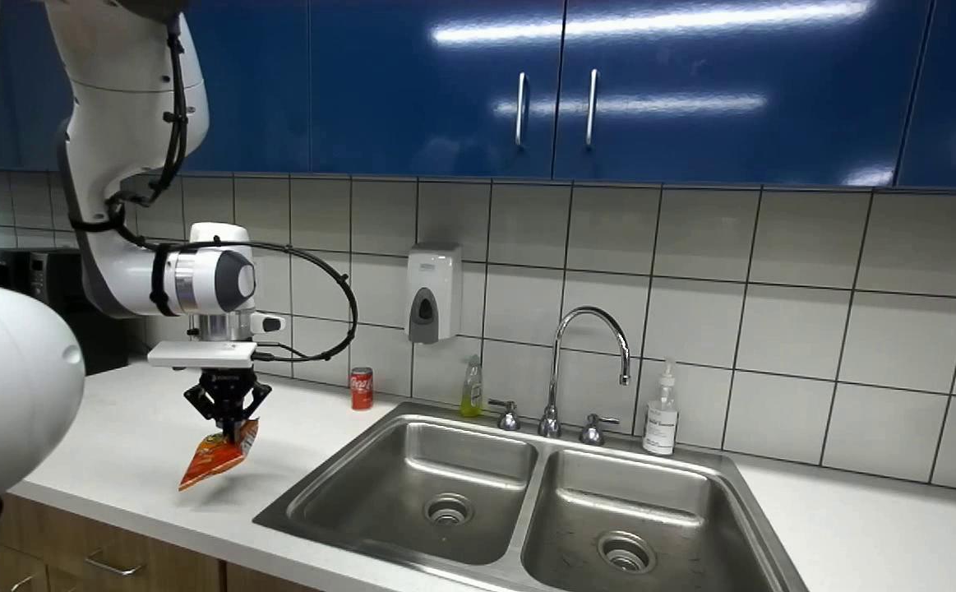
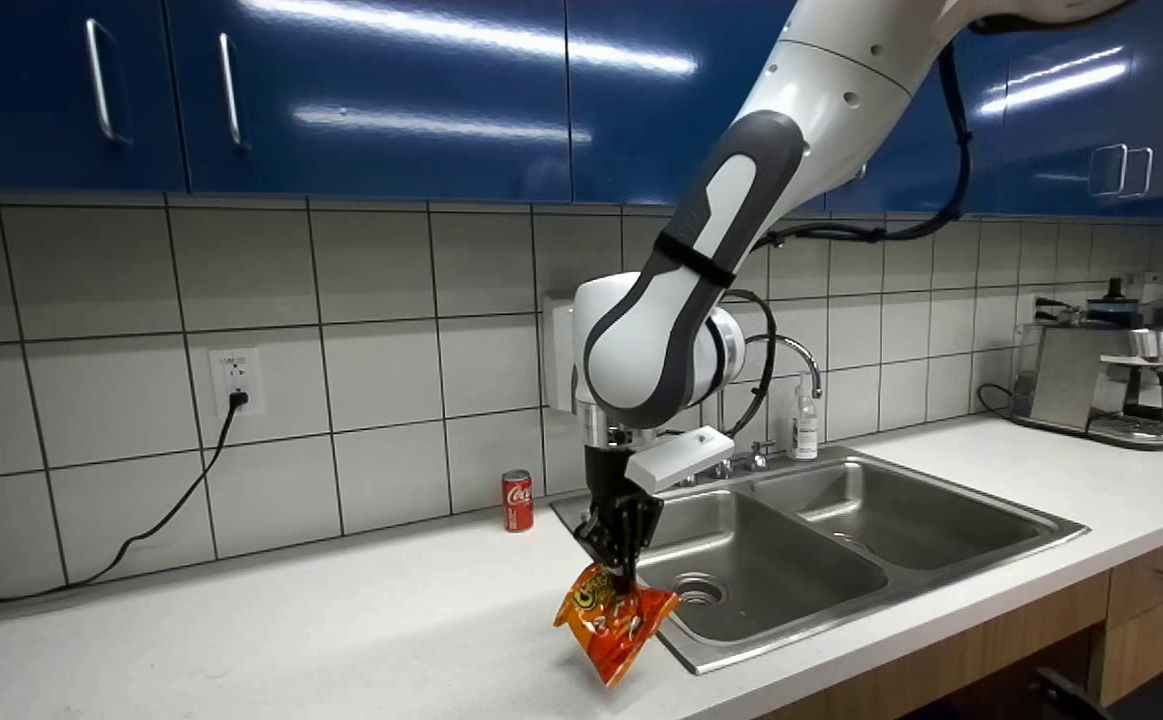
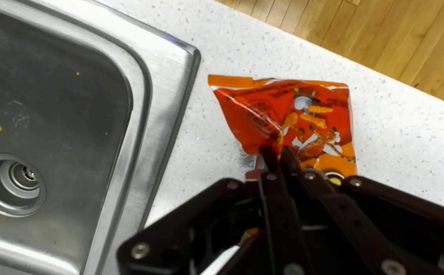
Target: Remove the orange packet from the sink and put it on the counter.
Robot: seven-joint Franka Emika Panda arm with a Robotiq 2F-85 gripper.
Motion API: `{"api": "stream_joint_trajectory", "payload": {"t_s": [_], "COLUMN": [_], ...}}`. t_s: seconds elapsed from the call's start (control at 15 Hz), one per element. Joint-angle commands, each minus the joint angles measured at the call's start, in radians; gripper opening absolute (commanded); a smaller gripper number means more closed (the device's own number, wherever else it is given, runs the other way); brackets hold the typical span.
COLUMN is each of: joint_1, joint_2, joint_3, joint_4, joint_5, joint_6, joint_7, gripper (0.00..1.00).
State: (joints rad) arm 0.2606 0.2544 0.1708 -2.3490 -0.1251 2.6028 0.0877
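Note:
The orange packet hangs pinched and creased in my gripper, just above the counter beside the sink. In an exterior view the packet hangs from the gripper near the sink's corner, over the counter. A faint shadow lies under it; I cannot tell whether its lowest corner touches. In the wrist view the fingertips are closed on the packet, over the counter between the sink rim and the front edge. The fingers hide part of the packet.
A red can stands on the counter near the tiled wall. A yellow-green soap bottle, the curved faucet and a white pump bottle stand behind the sink. A coffee machine stands at the counter's far end.

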Motion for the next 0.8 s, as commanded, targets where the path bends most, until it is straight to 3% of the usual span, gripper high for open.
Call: {"api": "stream_joint_trajectory", "payload": {"t_s": [0.0, 0.73], "joint_1": [0.024, 0.074], "joint_2": [0.05, 0.153], "joint_3": [-0.015, -0.059], "joint_4": [0.064, 0.116], "joint_5": [-0.035, -0.066], "joint_6": [-0.01, 0.003], "joint_7": [0.069, 0.125], "gripper": [0.01, 0.01]}}
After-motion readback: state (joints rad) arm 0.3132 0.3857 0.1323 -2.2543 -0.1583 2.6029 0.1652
